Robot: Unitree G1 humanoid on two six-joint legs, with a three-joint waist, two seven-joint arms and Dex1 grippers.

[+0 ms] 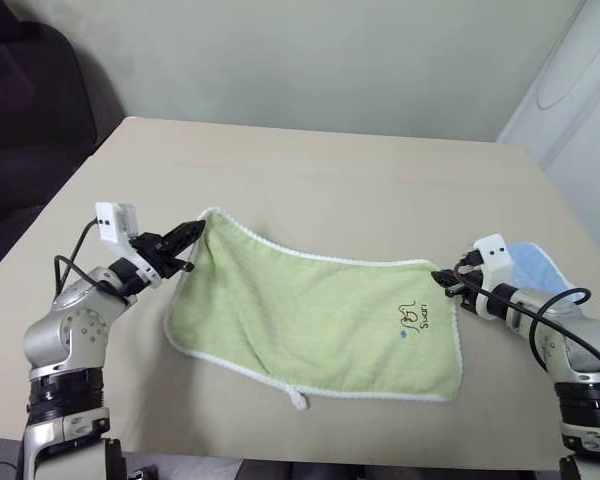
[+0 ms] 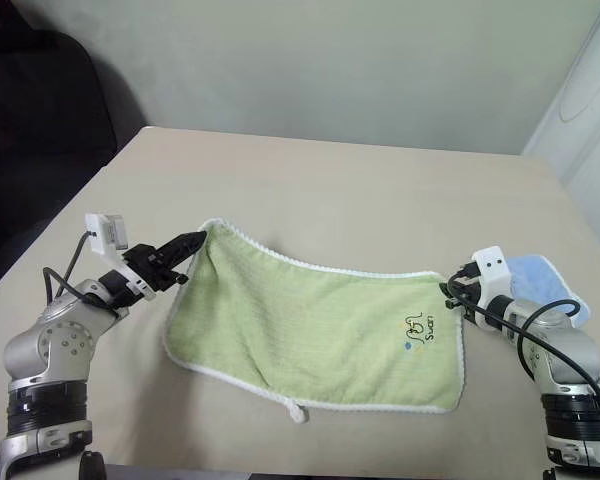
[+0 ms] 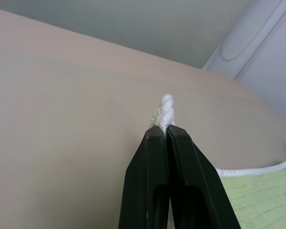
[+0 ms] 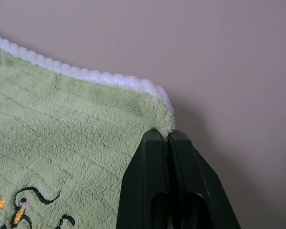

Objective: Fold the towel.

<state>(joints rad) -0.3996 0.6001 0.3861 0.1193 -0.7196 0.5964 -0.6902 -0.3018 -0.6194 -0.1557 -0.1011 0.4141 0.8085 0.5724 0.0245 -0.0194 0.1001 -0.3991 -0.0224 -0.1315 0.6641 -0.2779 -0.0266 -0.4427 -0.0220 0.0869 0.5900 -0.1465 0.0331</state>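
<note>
The left gripper (image 1: 196,233) is closed on the far left corner of the towel (image 1: 310,320), its two black fingers (image 3: 155,181) pressed together with the white stitched edging bunched just past their tips. The right gripper (image 1: 446,279) is likewise clamped on the far right corner, the pile of the cloth pinched between its fingers (image 4: 181,186). Both far corners stand lifted off the table (image 1: 320,180), so the far edge hangs between them in a shallow sag while the near edge, with its small loop tag (image 1: 298,399), rests on the surface. The grip on two corners of one edge probably serves to carry that edge over the opposite one; the fold itself is not yet made, and the towel lies in a single layer with its embroidered logo (image 1: 414,320) face up near the right corner. The left corner appears to be held higher than the right, which would leave the edge slanted if both are moved together.

A light blue cloth (image 1: 535,268) lies on the table just behind the right gripper, apart from the towel. The table is a plain beige top, bare on its far half. Beyond it stands a pale wall (image 1: 310,60), with a dark seat (image 1: 25,110) at the far left.
</note>
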